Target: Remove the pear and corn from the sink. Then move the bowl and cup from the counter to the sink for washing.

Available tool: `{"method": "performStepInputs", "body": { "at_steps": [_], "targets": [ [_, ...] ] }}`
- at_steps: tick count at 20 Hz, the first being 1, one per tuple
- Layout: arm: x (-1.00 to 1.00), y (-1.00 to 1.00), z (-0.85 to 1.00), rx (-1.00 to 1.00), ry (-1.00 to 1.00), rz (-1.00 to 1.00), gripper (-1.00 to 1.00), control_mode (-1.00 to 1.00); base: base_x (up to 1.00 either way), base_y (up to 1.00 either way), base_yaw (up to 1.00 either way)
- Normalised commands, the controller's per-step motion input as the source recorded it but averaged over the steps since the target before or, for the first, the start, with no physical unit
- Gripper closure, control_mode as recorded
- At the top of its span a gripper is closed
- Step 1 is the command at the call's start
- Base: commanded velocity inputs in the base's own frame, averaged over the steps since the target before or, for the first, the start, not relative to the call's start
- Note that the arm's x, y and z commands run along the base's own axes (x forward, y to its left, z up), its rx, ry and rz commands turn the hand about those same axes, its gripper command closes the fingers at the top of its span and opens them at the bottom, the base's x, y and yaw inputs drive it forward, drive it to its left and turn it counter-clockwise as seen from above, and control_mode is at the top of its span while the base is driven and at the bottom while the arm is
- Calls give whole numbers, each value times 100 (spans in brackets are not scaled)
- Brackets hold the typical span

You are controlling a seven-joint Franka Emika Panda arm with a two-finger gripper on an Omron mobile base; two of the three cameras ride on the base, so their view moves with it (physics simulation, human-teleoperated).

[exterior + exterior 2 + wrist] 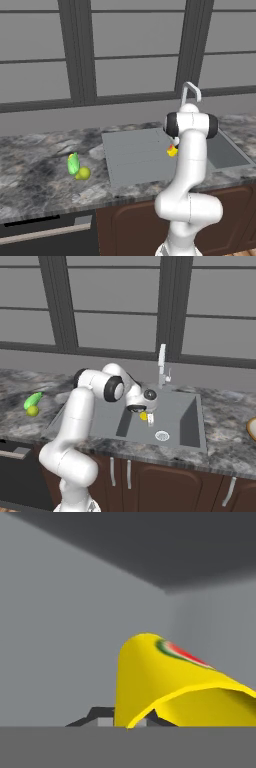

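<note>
My gripper (148,417) reaches down into the sink (182,423) and is shut on the rim of the small yellow cup (144,416), which has a red mark on its side. In the hand view the cup (165,677) lies tilted right in front of the gripper (125,721), inside the grey basin. From the left, the cup (172,150) shows beside my forearm over the sink (135,155). The pear (83,173) and the green corn (73,163) lie together on the counter left of the sink. The tan bowl (252,428) sits on the counter at the far right edge.
A chrome faucet (162,363) rises behind the basin, close to my wrist. The round drain (162,435) lies just in front of the cup. A flat drainboard (127,150) takes up the sink's left part. Marble counter (35,170) runs along both sides under a window wall.
</note>
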Motion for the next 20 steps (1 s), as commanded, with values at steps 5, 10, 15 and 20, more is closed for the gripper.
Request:
{"method": "performStepInputs", "body": {
  "at_steps": [5, 10, 15, 20],
  "targets": [
    [23, -5, -6, -5, 1, 3, 100, -100, 0, 0, 0],
    [4, 2, 0, -1, 0, 5, 100, -100, 0, 0, 0],
    [2, 12, 0, 0, 0, 5, 100, -100, 0, 0, 0],
    [2, 11, 0, -2, 0, 2, 100, -100, 0, 0, 0]
  ]
}}
